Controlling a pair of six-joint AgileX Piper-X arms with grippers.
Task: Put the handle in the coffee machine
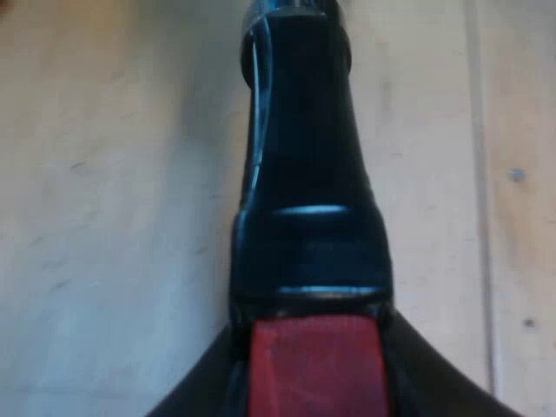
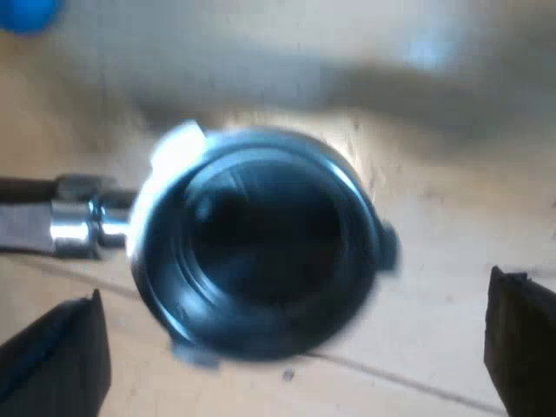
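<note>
Plainly, the left pincer (image 1: 317, 387) is clenched on the holder (image 1: 304, 174) at its red end (image 1: 317, 365), a black finger pressing in on each side. The right pincer (image 2: 291, 347) is released, its fingers spread wide with the holder's round metal basket (image 2: 261, 252) between and beyond them. The holder lies over the wooden counter (image 1: 104, 217) – resting or lifted, I cannot tell – with a blue tamper (image 2: 26, 13) well apart from the basket.

The long axis runs straight away from the left pincer: red end nearest, dark handle tapering outward, basket at the far end with its open mouth upward. It lies roughly along the counter's board seams.

To do the step well, I judge the left arm should carry the holder level, mouth up, meet the machine's front squarely, then twist – the right pincer keeping wide.
</note>
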